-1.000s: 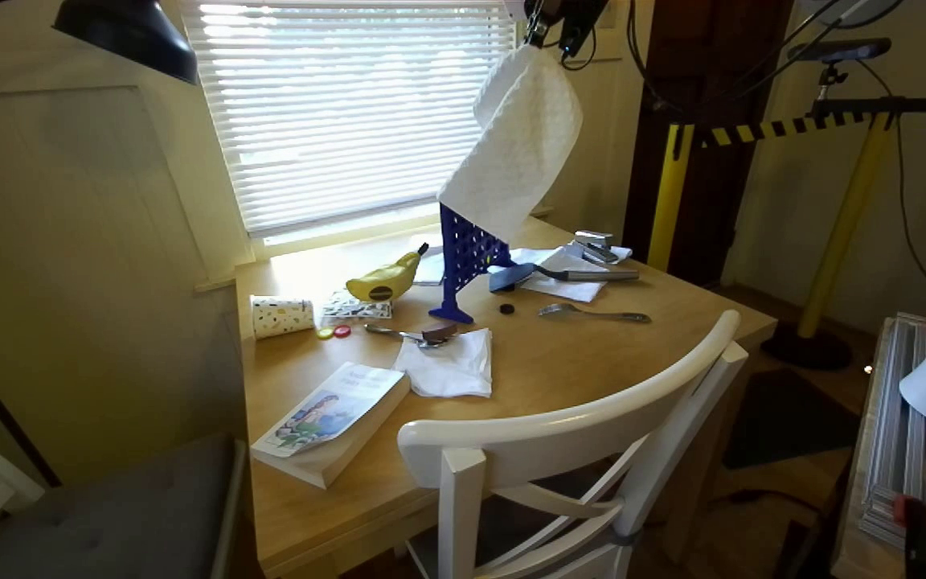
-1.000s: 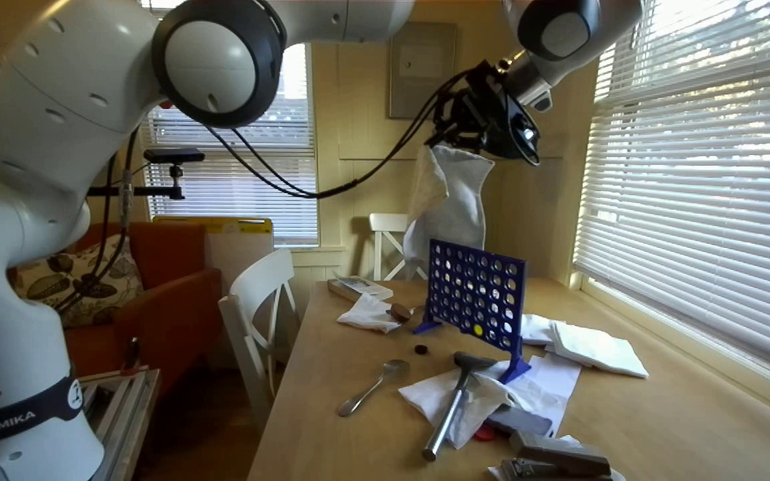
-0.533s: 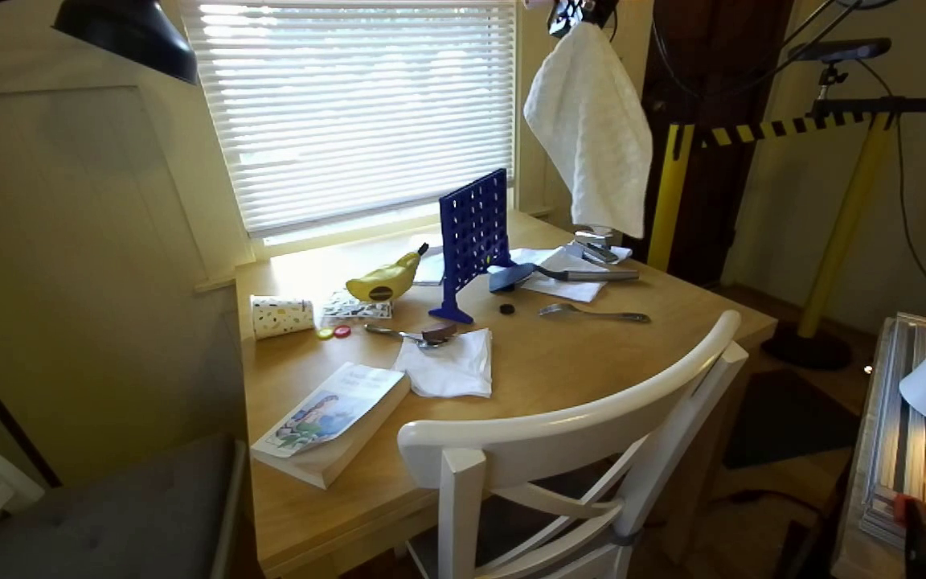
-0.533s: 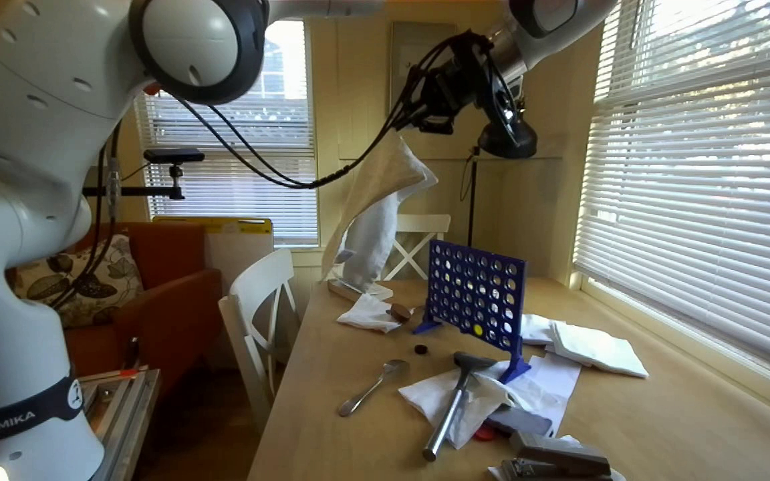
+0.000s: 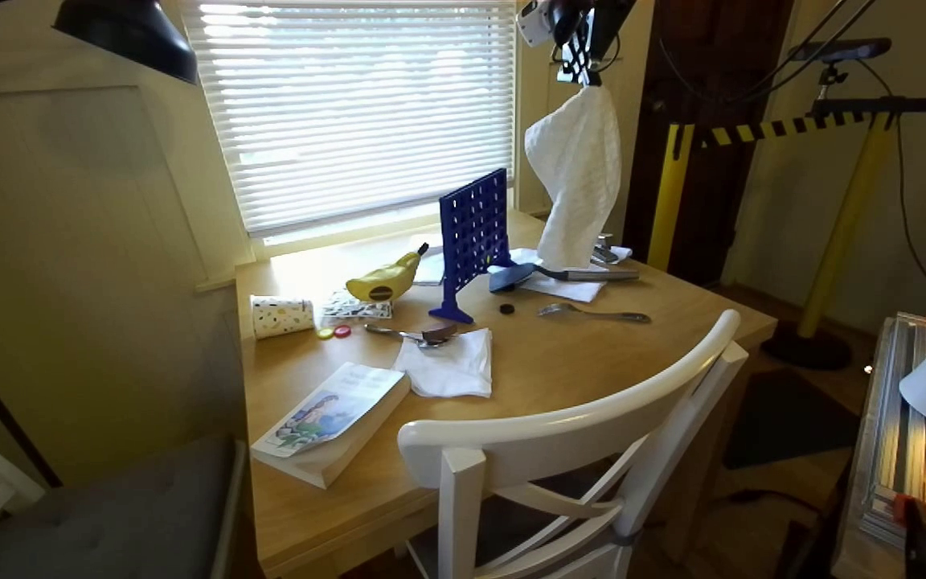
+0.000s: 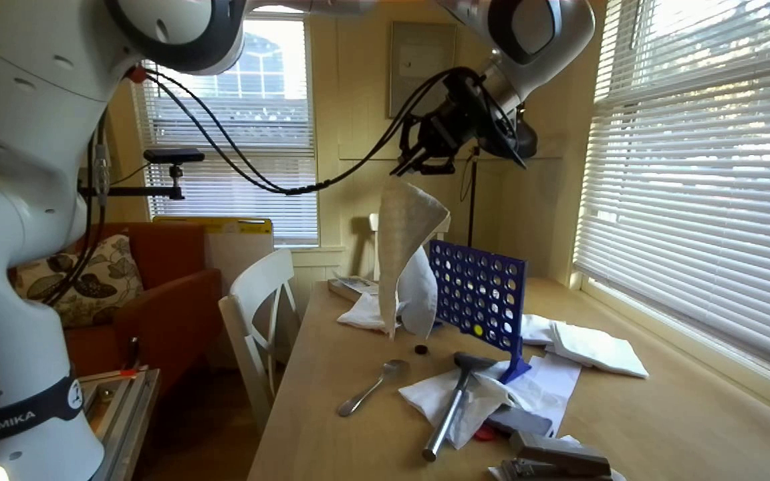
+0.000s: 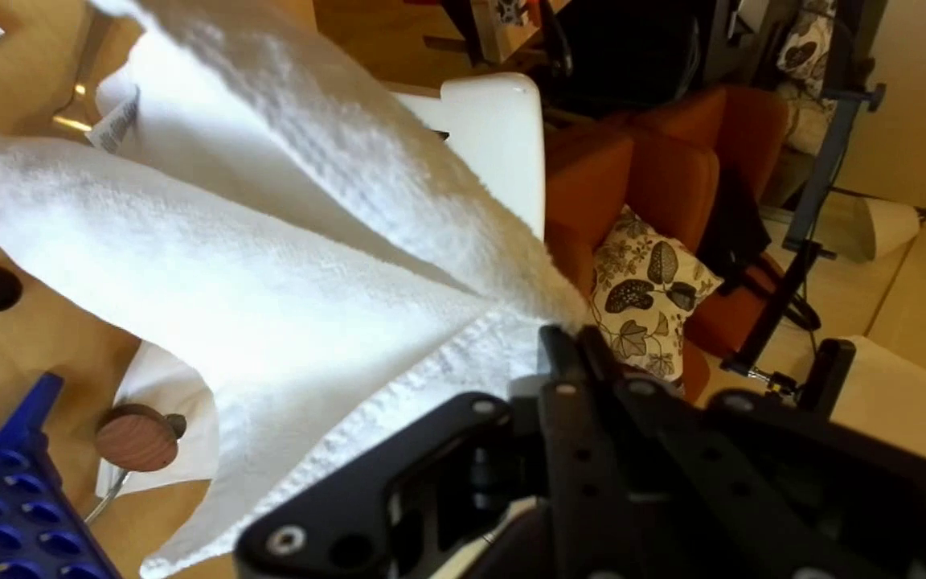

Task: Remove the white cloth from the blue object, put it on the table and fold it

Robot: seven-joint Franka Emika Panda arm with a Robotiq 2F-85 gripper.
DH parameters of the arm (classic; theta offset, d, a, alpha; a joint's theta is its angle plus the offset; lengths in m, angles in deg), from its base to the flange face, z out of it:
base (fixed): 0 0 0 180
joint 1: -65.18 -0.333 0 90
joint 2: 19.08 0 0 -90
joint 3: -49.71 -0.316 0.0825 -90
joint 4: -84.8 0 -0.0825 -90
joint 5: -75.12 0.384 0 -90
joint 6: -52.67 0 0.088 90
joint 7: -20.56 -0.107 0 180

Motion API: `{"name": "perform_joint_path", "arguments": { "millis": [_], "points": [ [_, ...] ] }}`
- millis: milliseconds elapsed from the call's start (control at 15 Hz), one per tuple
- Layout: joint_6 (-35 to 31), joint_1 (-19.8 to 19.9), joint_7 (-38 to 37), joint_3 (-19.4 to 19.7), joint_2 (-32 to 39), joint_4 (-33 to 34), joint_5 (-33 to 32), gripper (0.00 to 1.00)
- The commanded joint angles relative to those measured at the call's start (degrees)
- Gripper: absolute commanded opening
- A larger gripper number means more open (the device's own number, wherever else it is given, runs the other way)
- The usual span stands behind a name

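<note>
Right of centre in an exterior view, the white cloth (image 5: pixel 582 177) hung in uneven folds, its top pinched in the claw (image 5: pixel 590 81). Whether the cloth's lower edge touched the table (image 5: pixel 559 354) was unclear; the wrist view cut off the blue grid (image 7: pixel 13 508) at lower left.

Both exterior views look down on my tabletop (image 5: pixel 575 366) from different sides, sharing the blue rack (image 5: pixel 475 233). From just behind my claw (image 7: pixel 574 342), the wrist view faces cloth (image 7: pixel 254 281) and armchair (image 7: pixel 664 181).
</note>
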Motion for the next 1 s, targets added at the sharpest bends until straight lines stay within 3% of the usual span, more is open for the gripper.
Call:
{"name": "perform_joint_path", "arguments": {
  "millis": [0, 400, 733, 800, 933],
  "points": [
    [-0.08, 0.02, 0.00, 0.09, -0.24, -0.23, -0.05, 0.04],
    [-0.51, -0.57, 1.28, 0.12, -1.39, -1.75, -1.41, 0.01],
    [-1.34, -1.52, 7.42, -0.98, -4.91, -9.98, -2.85, 0.01],
    [-0.43, -4.81, 9.66, 3.65, -5.92, -11.26, -1.57, 0.01],
    [-1.27, -6.28, 12.14, 5.16, -7.83, -15.69, -1.51, 0.01]
  ]
}}
